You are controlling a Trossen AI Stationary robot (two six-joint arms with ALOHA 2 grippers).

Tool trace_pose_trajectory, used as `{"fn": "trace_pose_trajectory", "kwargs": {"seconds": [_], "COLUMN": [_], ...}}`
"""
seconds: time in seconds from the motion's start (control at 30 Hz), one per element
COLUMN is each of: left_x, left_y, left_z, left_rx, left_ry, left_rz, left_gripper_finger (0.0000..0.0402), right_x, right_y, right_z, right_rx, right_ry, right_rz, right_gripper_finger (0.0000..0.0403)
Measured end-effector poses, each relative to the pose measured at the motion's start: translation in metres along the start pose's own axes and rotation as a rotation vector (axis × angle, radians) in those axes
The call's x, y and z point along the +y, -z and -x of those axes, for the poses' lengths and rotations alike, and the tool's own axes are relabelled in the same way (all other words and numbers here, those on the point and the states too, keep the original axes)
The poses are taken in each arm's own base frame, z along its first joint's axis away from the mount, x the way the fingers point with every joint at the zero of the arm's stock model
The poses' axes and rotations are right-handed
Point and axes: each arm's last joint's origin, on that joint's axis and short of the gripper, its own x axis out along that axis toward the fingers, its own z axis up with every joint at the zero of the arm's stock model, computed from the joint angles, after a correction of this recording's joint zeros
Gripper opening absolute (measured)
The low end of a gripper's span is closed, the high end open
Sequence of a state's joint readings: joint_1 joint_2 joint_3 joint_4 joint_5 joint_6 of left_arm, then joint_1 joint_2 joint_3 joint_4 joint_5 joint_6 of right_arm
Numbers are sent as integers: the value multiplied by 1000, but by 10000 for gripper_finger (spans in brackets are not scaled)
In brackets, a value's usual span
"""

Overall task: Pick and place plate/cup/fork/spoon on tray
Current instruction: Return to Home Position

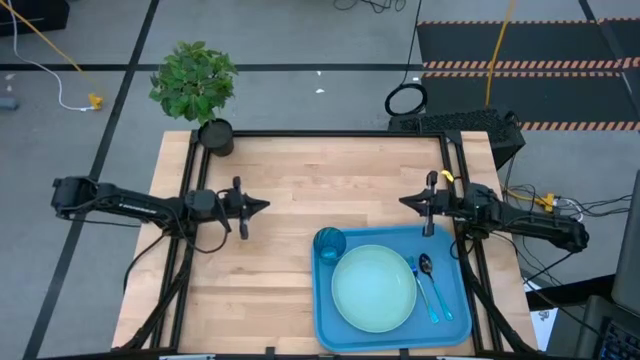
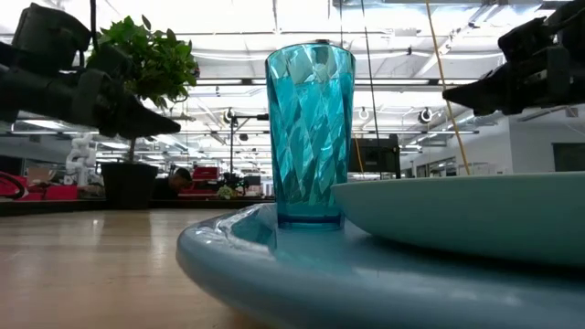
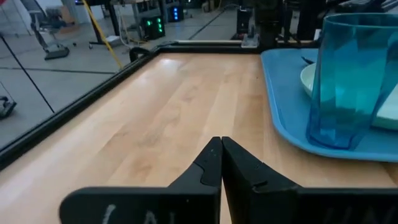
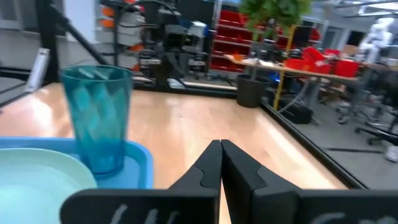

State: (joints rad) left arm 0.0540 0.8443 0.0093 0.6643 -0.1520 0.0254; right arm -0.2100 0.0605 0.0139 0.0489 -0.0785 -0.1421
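Note:
The blue tray (image 1: 452, 328) lies at the table's near right. On it rest the mint-green plate (image 1: 373, 289), the teal cup (image 1: 330, 243) standing upright at the tray's far left corner, and the fork (image 1: 416, 276) and spoon (image 1: 428, 275) side by side right of the plate. My left gripper (image 1: 265, 206) is shut and empty above the table's left middle. My right gripper (image 1: 403, 199) is shut and empty above the table just beyond the tray's far edge. The cup also shows in the left wrist view (image 3: 345, 81) and the right wrist view (image 4: 99, 115).
A potted plant in a black pot (image 1: 214, 135) stands at the table's far left corner. Bare wood (image 1: 300, 180) lies between the two grippers and left of the tray. A black frame (image 1: 320, 133) runs along the table's edges.

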Motion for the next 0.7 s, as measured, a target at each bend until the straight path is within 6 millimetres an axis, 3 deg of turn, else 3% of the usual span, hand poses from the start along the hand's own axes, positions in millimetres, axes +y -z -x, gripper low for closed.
{"fn": "trace_pose_trajectory", "kwargs": {"seconds": [0.7], "left_x": [-1], "left_y": [-9], "left_z": [6], "left_rx": [-69], "left_ry": [12], "left_rz": [50], "left_gripper_finger": [9], "right_x": [17], "right_y": [-2], "right_z": [3], "right_rx": [-24], "right_ry": [-121], "right_rz": [13], "right_gripper_finger": [0]}}
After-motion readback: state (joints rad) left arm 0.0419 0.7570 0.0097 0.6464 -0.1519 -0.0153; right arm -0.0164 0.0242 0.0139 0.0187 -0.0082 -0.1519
